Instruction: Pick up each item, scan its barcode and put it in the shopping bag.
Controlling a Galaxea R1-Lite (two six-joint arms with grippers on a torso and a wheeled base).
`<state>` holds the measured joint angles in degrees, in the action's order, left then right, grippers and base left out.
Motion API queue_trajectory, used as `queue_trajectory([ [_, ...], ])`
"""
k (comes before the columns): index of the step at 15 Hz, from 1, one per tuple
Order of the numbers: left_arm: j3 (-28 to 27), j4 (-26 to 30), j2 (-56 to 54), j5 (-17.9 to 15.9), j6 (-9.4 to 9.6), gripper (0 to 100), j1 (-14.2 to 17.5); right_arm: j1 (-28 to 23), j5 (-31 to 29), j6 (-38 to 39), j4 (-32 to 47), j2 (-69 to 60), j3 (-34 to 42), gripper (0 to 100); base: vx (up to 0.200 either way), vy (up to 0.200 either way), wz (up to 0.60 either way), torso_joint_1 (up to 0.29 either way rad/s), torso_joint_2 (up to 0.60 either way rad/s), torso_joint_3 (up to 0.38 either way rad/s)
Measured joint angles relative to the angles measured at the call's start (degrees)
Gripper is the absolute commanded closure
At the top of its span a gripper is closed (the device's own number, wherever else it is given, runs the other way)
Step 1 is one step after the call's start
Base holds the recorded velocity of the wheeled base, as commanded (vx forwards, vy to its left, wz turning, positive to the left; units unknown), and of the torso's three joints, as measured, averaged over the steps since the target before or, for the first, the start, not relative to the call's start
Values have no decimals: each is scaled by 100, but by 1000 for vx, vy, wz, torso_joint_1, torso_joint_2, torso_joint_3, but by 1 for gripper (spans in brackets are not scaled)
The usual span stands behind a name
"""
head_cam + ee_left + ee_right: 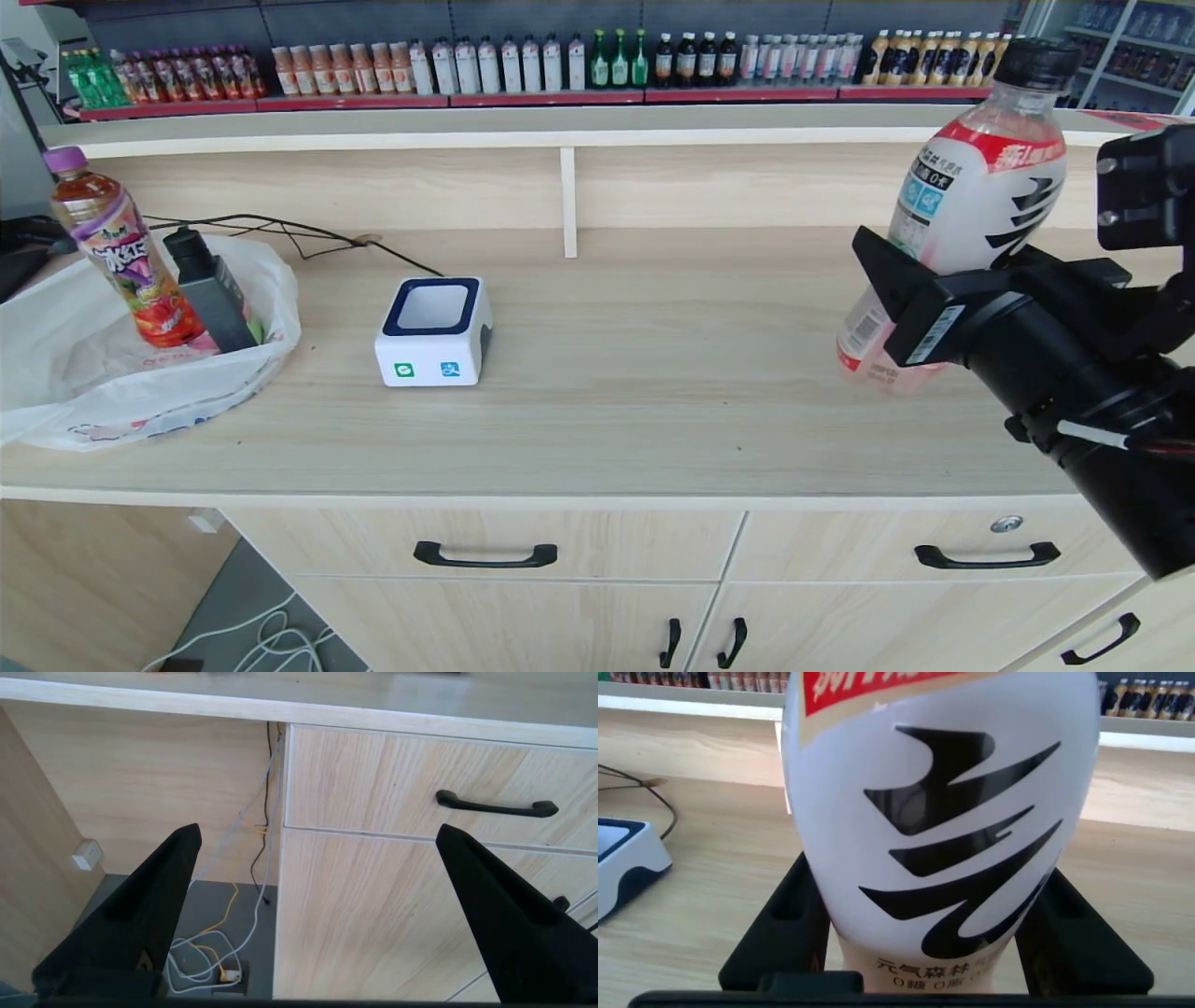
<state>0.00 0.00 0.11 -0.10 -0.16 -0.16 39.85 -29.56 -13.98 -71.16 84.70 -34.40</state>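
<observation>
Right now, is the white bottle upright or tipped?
Tipped: white bottle leans, cap toward the robot's right, clamped in the right gripper.

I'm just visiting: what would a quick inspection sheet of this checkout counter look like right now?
Surface: wooden counter, white scanner left of centre.
Job's things: white bottle tilted in the right gripper; tea bottle and dark bottle in the shopping bag.
Clutter: nothing seen.
Grippers: right shut on the white bottle; left gripper open, low before the drawers.
Cables: black cable on the counter behind the scanner; white cables on the floor.
Surroundings: shelf of bottled drinks behind.
</observation>
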Motion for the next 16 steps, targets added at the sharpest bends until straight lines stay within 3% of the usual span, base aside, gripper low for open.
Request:
queue_trajectory([
  [6, 0, 0, 0, 5, 0, 0, -2, 361, 613, 1172, -102, -122, 605, 100, 0, 0, 0, 0, 0, 0],
  [13, 0, 0, 0, 0, 0, 0, -2, 406, 1730, 2304, -228, -341, 919, 100, 0, 0, 0, 0, 0, 0],
  [16, 0, 0, 0, 0, 0, 0, -2, 428, 2525, 2542, -250, -317, 852, 100, 0, 0, 0, 0, 0, 0],
])
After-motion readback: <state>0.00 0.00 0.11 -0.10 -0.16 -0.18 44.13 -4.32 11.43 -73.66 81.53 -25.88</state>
